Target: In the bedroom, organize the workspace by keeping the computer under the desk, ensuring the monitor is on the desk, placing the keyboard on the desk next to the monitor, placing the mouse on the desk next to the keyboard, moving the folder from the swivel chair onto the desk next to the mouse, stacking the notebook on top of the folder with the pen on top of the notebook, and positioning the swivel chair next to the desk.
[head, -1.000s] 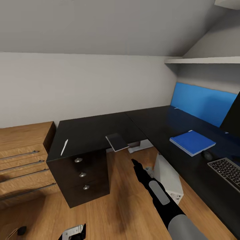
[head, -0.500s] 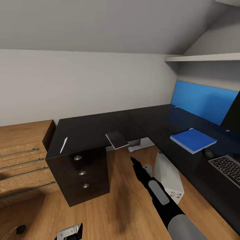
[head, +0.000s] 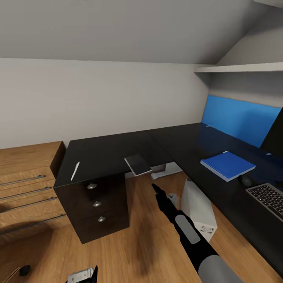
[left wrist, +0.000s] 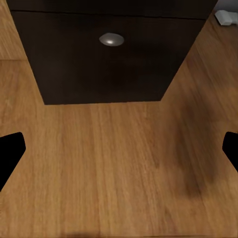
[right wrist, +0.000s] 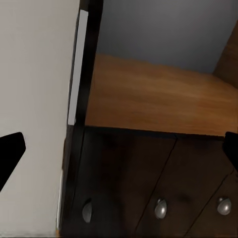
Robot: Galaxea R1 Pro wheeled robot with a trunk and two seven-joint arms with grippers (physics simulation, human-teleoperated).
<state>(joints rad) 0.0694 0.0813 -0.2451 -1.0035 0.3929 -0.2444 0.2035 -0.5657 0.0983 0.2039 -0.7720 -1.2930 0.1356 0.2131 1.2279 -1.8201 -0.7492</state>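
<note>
Notebook: overhangs front edge of tabletop, near inner corner. Right claw: spread, empty, just below it. Advice: rise, pinch overhanging edge squarely. Folder: on tabletop's right wing. Pen: left end. Drawer unit: closed, contents unseen.

Right arm reaches forward, its pincer parted; left pincer parted, pointing down.
</note>
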